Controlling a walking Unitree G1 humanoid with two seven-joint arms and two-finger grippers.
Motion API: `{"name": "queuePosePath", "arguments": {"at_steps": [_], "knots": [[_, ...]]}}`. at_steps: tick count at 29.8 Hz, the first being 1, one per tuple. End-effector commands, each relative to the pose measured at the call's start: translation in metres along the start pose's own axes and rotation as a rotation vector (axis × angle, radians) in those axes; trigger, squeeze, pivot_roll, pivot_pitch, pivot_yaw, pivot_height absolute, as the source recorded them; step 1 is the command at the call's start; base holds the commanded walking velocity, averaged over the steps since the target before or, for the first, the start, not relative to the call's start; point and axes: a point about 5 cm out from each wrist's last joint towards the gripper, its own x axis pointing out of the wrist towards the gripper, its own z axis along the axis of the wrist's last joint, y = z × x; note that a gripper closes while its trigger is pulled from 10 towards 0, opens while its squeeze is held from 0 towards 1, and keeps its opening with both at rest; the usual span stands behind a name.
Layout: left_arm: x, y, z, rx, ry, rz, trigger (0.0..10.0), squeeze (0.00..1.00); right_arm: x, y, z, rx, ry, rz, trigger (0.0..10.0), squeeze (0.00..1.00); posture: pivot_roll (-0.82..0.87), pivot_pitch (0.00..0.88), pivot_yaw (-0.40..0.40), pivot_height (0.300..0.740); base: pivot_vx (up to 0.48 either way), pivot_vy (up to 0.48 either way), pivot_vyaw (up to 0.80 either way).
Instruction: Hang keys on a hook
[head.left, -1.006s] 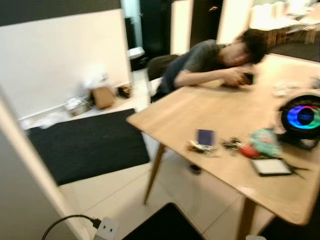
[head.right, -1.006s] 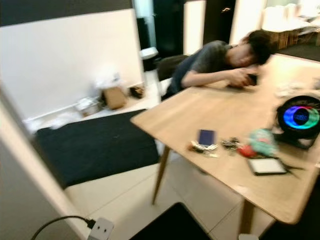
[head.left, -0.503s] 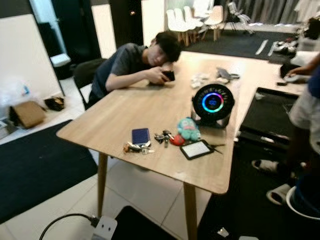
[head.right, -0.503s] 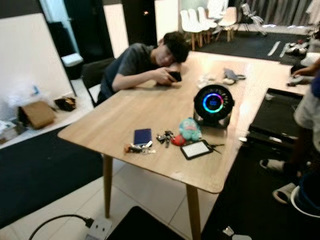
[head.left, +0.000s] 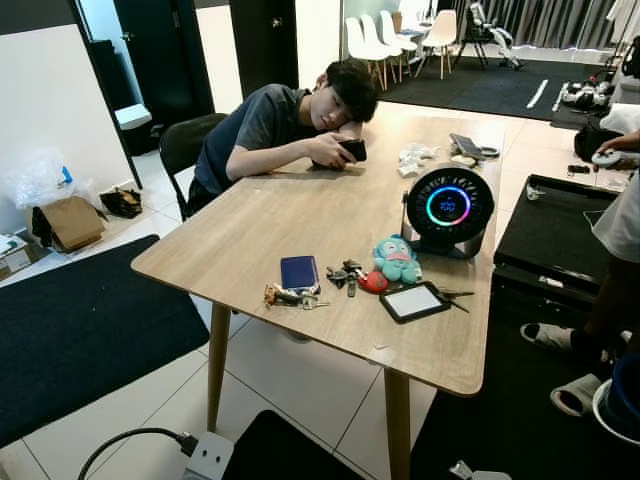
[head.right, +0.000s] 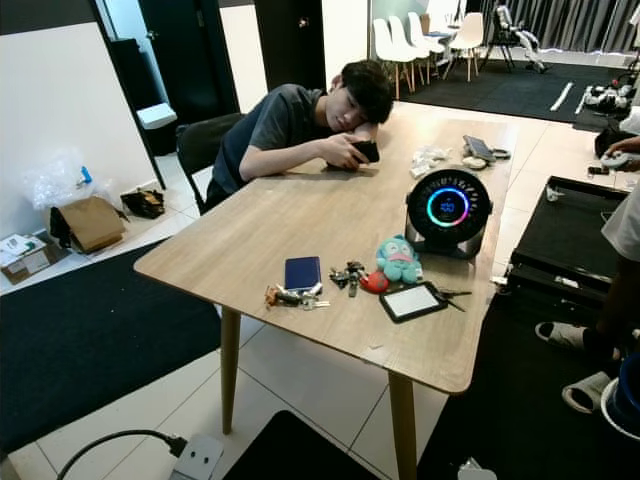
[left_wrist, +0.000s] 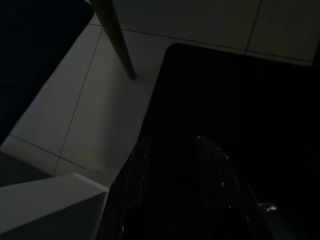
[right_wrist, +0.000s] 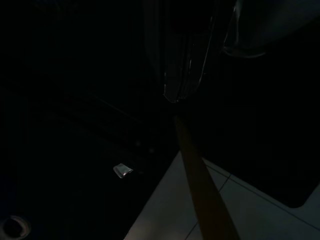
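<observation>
Keys (head.left: 346, 273) on table (head.left: 240, 240) — no legible writing

A light wooden table (head.left: 300, 215) carries a blue wallet (head.left: 299, 271); two key bunches (head.left: 284, 296) (head.left: 345, 273); a teal plush (head.left: 397, 261); a tablet (head.left: 415, 301); a round glowing fan (head.left: 448, 207); a person's arms (head.left: 300, 155) rest on its far side.

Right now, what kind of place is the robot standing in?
Probably a shared workspace or home dining area: a long wooden table cluttered with keys and gadgets, a person resting on it, white chairs beyond.
</observation>
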Motion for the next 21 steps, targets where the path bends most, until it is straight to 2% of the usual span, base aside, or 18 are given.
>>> {"name": "queuePosePath", "arguments": {"at_steps": [1, 4, 5, 6, 7, 9, 10, 12, 14, 15, 17, 20, 21], "knots": [[-0.001, 0.013, 0.001, -0.002, -0.002, 0.041, 10.0, 0.0, -0.001, 0.0, -0.003, 0.005, 0.008, -0.006, 10.0, 0.0, 0.02, 0.112, 0.087, 0.74, 0.0, 0.0, 0.0], [0.002, 0.033, 0.022, -0.014, -0.08, 0.101, 10.0, 0.0, 0.0, -0.002, 0.003, -0.01, -0.03, -0.014, 10.0, 0.0, 0.02, 0.116, 0.089, 0.74, 0.0, 0.0, 0.0], [0.002, 0.033, 0.022, -0.014, -0.08, 0.101, 10.0, 0.0, 0.0, -0.002, 0.003, -0.01, -0.03, -0.014, 10.0, 0.0, 0.02, 0.116, 0.089, 0.74, 0.0, 0.0, 0.0], [0.002, 0.051, 0.036, -0.038, -0.125, 0.143, 10.0, 0.0, 0.002, -0.001, 0.013, -0.043, -0.085, -0.004, 10.0, 0.0, 0.03, 0.118, 0.091, 0.74, 0.0, 0.0, 0.0], [0.002, 0.051, 0.036, -0.038, -0.125, 0.143, 10.0, 0.0, 0.002, -0.001, 0.013, -0.043, -0.085, -0.004, 10.0, 0.0, 0.03, 0.118, 0.091, 0.74, 0.0, 0.0, 0.0], [0.0, 0.077, 0.054, -0.083, -0.182, 0.19, 10.0, 0.0, 0.006, 0.005, 0.033, -0.085, -0.181, 0.028, 10.0, 0.0, 0.03, 0.121, 0.091, 0.74, 0.0, 0.0, 0.0], [0.0, 0.077, 0.054, -0.083, -0.182, 0.19, 10.0, 0.0, 0.006, 0.005, 0.033, -0.085, -0.181, 0.028, 10.0, 0.0, 0.03, 0.121, 0.091, 0.74, 0.0, 0.0, 0.0], [-0.004, 0.095, 0.066, -0.103, -0.223, 0.193, 10.0, 0.0, 0.009, 0.012, 0.052, -0.106, -0.264, 0.059, 10.0, 0.0, 0.03, 0.122, 0.089, 0.74, 0.0, 0.0, 0.0], [-0.009, 0.107, 0.075, -0.099, -0.264, 0.157, 10.0, 0.0, 0.01, 0.015, 0.07, -0.084, -0.342, 0.054, 10.0, 0.0, 0.05, 0.121, 0.081, 0.74, 0.0, 0.0, 0.0], [-0.009, 0.107, 0.075, -0.099, -0.264, 0.157, 10.0, 0.0, 0.01, 0.015, 0.07, -0.084, -0.342, 0.054, 10.0, 0.0, 0.05, 0.121, 0.081, 0.74, 0.0, 0.0, 0.0], [-0.015, 0.111, 0.081, -0.083, -0.294, 0.119, 10.0, 0.0, 0.007, 0.001, 0.075, -0.007, -0.375, -0.056, 10.0, 0.0, 0.05, 0.124, 0.078, 0.74, 0.0, 0.0, 0.0], [-0.019, 0.105, 0.082, -0.084, -0.3, 0.09, 10.0, 0.0, 0.0, -0.019, 0.068, 0.03, -0.373, -0.173, 10.0, 0.0, 0.05, 0.125, 0.077, 0.74, 0.0, 0.0, 0.0], [-0.019, 0.105, 0.082, -0.084, -0.3, 0.09, 10.0, 0.0, 0.0, -0.019, 0.068, 0.03, -0.373, -0.173, 10.0, 0.0, 0.05, 0.125, 0.077, 0.74, 0.0, 0.0, 0.0]]}}
